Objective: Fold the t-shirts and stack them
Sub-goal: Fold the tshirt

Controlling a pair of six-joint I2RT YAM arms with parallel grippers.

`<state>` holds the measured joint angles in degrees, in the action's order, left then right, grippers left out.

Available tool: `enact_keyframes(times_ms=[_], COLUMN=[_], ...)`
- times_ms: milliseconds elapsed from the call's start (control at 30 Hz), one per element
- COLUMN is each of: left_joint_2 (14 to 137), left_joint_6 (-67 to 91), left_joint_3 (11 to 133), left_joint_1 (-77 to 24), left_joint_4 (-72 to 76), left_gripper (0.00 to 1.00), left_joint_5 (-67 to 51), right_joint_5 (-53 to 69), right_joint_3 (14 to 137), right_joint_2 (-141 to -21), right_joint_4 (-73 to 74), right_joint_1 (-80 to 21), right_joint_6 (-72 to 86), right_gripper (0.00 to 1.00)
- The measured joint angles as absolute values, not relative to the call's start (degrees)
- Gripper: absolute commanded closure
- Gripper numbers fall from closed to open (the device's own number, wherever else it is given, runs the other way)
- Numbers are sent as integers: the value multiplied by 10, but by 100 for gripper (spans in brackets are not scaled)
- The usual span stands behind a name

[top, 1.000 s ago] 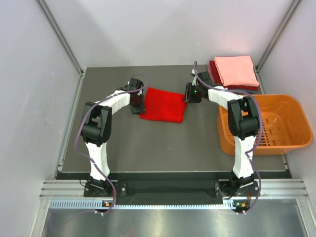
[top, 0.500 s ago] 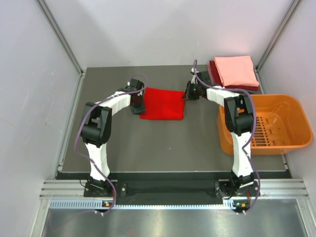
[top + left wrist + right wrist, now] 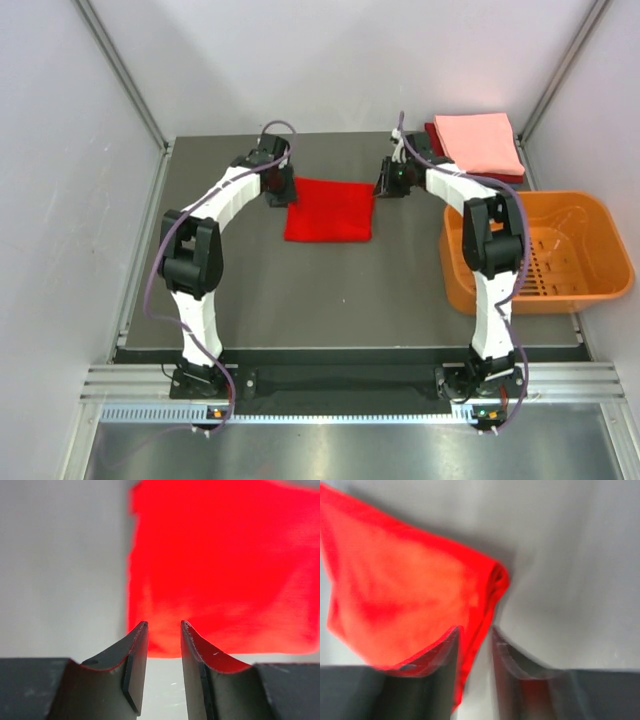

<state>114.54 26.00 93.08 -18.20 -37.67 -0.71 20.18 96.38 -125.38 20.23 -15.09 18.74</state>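
left fingers: narrow gap kept between the tips, nothing pinched; bare grey surface seen through the lower gap, red cloth just past the tips.
right fingers: narrow gap seen, view blurred; red cloth edge runs under the left-hand finger and into the lower gap; whether cloth is pinched cannot be told.
red t-shirt: folded to a rough square, laid flat on the surface mid-table, between the two wrists; its near edge lies just past the left fingertips in the left wrist view; a bunched corner is shown beyond the tips in the right wrist view.
left arm: reached toward the far-left corner of the red t-shirt, wrist just beside it in the top view.
right arm: reached toward the far-right corner of the red t-shirt, wrist just beside it.
salmon-pink t-shirt: folded, placed on top of a stack at the far-right corner of the surface.
dark red t-shirt: folded, under the salmon-pink one, edge showing on the left side.
orange basket: set at the right edge, near side of the stack, well apart from the red t-shirt.
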Motion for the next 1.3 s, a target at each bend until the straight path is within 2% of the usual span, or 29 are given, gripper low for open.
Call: enact_keyframes(times_ms=[133,333,533,633,900,1133,1300], left_joint_2=[1144,1187,1264,1303,1309,1307,1295], left_joint_6=[247,226,214,213,208,206,201], left_joint_3=[961,997,1015,1029,1037,1055,1072], left_joint_1=[-182,-182,-169,-155,-146,-146,-146], left_joint_4=[-339,-274,-239,-235,-237,-263,-296], left_gripper=[64,65,65,65,65,64,63], left_joint_5=[-57,-85,-42,-44,-29,-10,26], right_joint_5=[214,281,322,349,317,318,353], right_joint_3=[944,907,828,799,797,873,922], right_joint_2=[-1195,-1142,-1179,-1207,-1177,-1175,-1202], right_joint_4=[228,209,172,149,164,189,154], right_joint_1=[-155,-175,-199,-192,-196,-227,-256], right_joint_6=[183,182,176,183,170,178,198], right_gripper=[91,92,97,98,96,91,90])
